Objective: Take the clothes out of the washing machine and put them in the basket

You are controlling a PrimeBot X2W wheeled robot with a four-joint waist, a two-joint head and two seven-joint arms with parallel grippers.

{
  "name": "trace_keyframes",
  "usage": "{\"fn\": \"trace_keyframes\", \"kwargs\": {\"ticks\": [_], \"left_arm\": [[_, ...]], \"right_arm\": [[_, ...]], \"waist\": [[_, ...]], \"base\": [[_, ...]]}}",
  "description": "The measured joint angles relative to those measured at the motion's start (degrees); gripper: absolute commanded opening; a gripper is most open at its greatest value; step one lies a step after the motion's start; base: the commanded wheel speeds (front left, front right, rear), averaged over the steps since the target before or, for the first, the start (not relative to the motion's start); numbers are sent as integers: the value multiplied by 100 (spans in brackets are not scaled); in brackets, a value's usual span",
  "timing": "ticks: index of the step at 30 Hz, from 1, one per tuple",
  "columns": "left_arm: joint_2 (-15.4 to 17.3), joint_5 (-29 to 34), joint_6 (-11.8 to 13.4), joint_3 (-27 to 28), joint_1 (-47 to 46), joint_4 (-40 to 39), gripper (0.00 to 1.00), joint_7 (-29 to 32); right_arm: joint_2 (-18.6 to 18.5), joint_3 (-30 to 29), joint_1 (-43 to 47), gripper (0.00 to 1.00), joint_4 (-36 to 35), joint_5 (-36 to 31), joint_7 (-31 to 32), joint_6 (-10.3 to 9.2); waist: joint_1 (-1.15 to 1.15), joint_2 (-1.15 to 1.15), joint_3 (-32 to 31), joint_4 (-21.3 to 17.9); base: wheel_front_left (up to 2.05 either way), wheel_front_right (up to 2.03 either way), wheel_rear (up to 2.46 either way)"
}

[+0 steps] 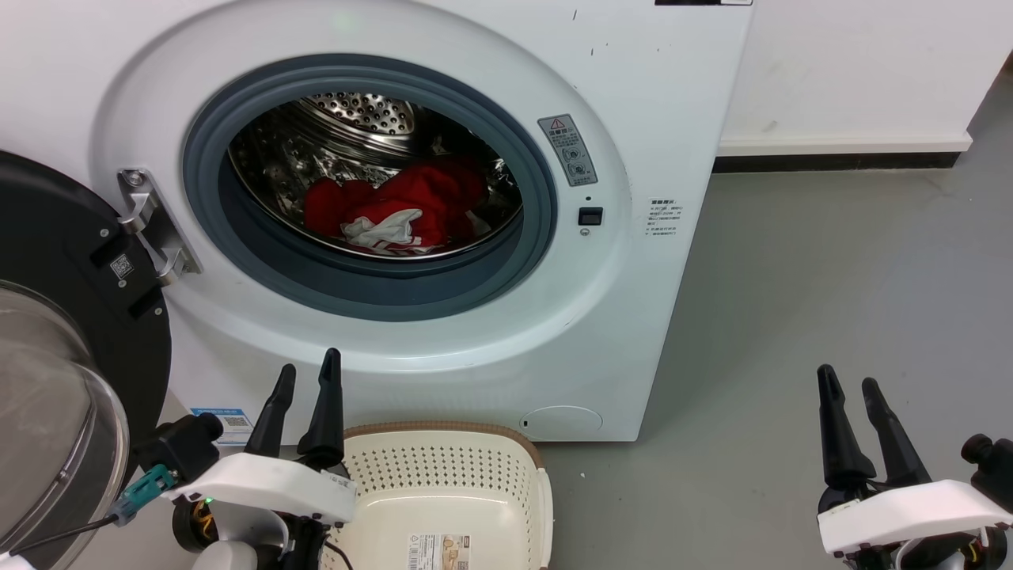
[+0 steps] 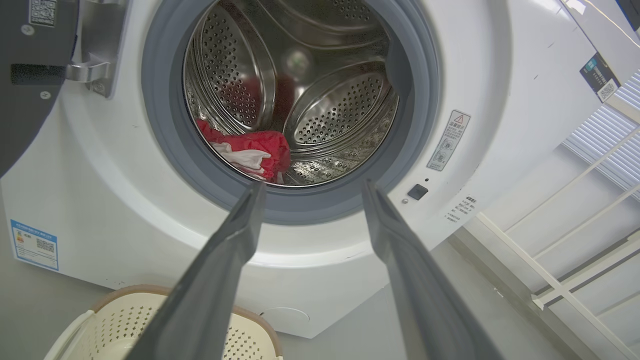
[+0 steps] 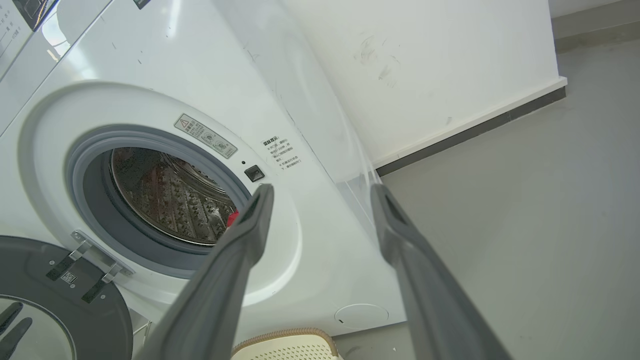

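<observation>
The white washing machine (image 1: 633,95) stands with its door (image 1: 55,332) swung wide to the left. Red clothes (image 1: 411,198) with a white patch lie bunched at the bottom of the steel drum, also seen as clothes (image 2: 260,147) through the grey gasket. The cream basket (image 1: 443,475) with a brown rim sits on the floor right under the opening. My left gripper (image 1: 307,368) is open, low in front of the machine beside the basket's left edge, fingers pointing up at the drum. My right gripper (image 1: 851,378) is open over bare floor, far right of the machine. Both hold nothing.
Grey floor (image 1: 831,277) stretches to the right of the machine, ending at a white wall with a dark skirting (image 1: 839,162). A white rail frame (image 2: 575,260) stands to the machine's right in the left wrist view. The door's glass bowl (image 1: 47,419) bulges out near my left arm.
</observation>
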Motion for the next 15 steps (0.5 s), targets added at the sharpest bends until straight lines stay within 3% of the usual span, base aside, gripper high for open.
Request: {"fn": "trace_keyframes", "kwargs": {"ticks": [15], "left_arm": [[52,1043,75,-112,-97,58,100,-216]], "right_arm": [[0,-5,68,100,-100,-1006,-60,0]], "waist": [[0,0,-22,53]], "base": [[0,0,0]]}}
